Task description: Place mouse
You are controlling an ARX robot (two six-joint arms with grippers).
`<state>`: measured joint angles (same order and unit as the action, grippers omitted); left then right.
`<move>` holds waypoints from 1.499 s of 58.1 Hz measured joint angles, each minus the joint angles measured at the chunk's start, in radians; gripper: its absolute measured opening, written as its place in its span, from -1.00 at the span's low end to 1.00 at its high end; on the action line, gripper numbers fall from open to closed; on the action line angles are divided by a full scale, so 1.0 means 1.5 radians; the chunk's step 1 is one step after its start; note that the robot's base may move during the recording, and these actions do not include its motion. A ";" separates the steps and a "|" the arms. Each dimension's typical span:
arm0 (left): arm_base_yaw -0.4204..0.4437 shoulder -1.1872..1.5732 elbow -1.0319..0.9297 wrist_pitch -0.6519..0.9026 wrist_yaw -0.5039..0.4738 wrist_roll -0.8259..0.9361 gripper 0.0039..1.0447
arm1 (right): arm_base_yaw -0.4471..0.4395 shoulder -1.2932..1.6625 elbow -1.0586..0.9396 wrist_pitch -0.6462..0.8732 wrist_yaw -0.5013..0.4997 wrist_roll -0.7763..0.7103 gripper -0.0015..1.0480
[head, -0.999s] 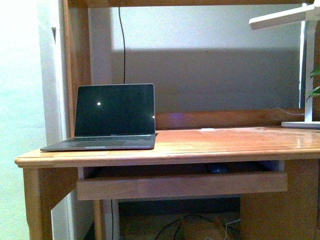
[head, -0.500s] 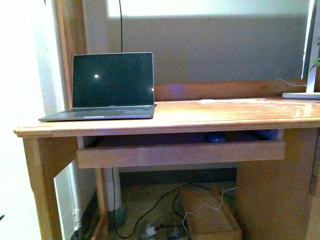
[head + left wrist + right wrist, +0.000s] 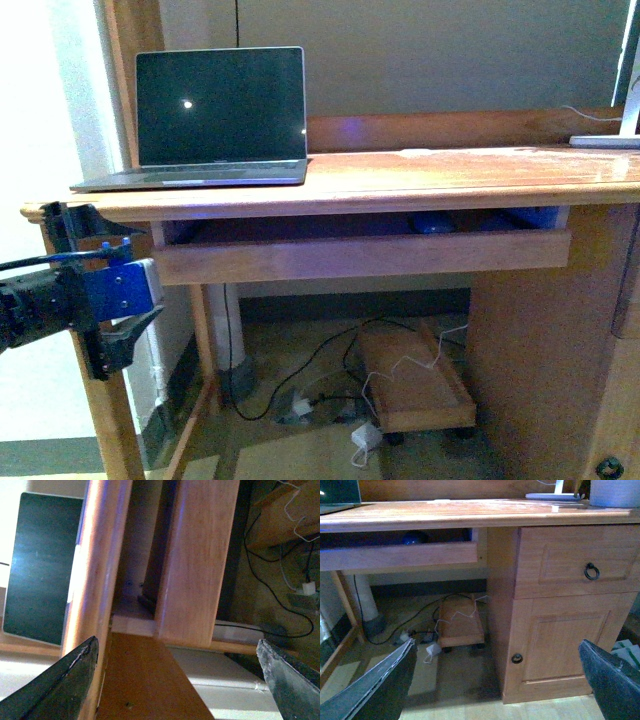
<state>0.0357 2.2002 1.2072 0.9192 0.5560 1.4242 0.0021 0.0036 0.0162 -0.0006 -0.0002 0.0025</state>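
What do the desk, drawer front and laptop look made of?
Desk: wood under glossy varnish; grain lines and glare streaks show on the top.
Drawer front: same-looking wood, duller sheen.
Laptop: grey matte shell, probably metal, possibly plastic; the screen is glossy black and reflects a light spot.

Counts: desk (image 3: 400,180) 1; laptop (image 3: 215,110) 1; mouse (image 3: 432,223) 1; pull-out tray (image 3: 360,255) 1; drawer (image 3: 570,562) 1; ring pull (image 3: 591,571) 1; cabinet door (image 3: 565,645) 1; knob (image 3: 517,658) 1; wheeled board (image 3: 415,385) 1; grippers 2: left gripper (image 3: 148,270), right gripper (image 3: 496,642); floor cables tangled, no exact count
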 joint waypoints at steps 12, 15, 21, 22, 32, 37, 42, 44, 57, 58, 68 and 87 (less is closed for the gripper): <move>-0.019 0.065 0.087 -0.034 0.002 0.023 0.86 | 0.000 0.000 0.000 0.000 0.000 0.000 0.86; -0.021 0.079 0.114 -0.038 0.001 0.027 0.86 | 0.000 0.000 0.000 0.000 0.000 0.000 0.86; -0.021 0.104 0.168 -0.056 -0.005 0.034 0.86 | 0.000 0.000 0.000 0.000 0.000 0.000 0.86; -0.021 0.106 0.173 -0.058 -0.005 0.035 0.86 | 0.000 0.000 0.000 0.000 0.000 0.000 0.86; -0.021 0.139 0.235 -0.098 -0.012 0.050 0.86 | 0.000 0.000 0.000 0.000 0.000 0.000 0.86; -0.022 0.154 0.254 -0.123 -0.023 0.054 0.86 | 0.000 0.000 0.000 0.000 0.000 0.000 0.86; -0.024 0.163 0.261 -0.142 -0.026 0.056 0.86 | 0.000 0.000 0.000 0.000 0.000 0.000 0.86; -0.024 0.163 0.263 -0.148 -0.033 0.055 0.86 | 0.000 0.000 0.000 0.000 0.000 0.000 0.86; -0.038 0.133 0.255 -0.243 -0.085 0.016 0.86 | 0.000 0.000 0.000 0.000 0.000 0.000 0.86; -0.040 0.127 0.251 -0.256 -0.092 0.009 0.86 | 0.000 0.000 0.000 0.000 0.000 0.000 0.86; -0.054 0.043 0.194 -0.391 -0.099 -0.101 0.86 | 0.000 0.000 0.000 0.000 0.000 0.000 0.86; -0.083 -0.135 -0.002 -0.505 0.002 -0.230 0.86 | 0.000 0.000 0.000 0.000 0.000 0.000 0.86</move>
<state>-0.0883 1.9972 1.2049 0.1612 0.5587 1.0790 0.0021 0.0036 0.0162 -0.0006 -0.0002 0.0025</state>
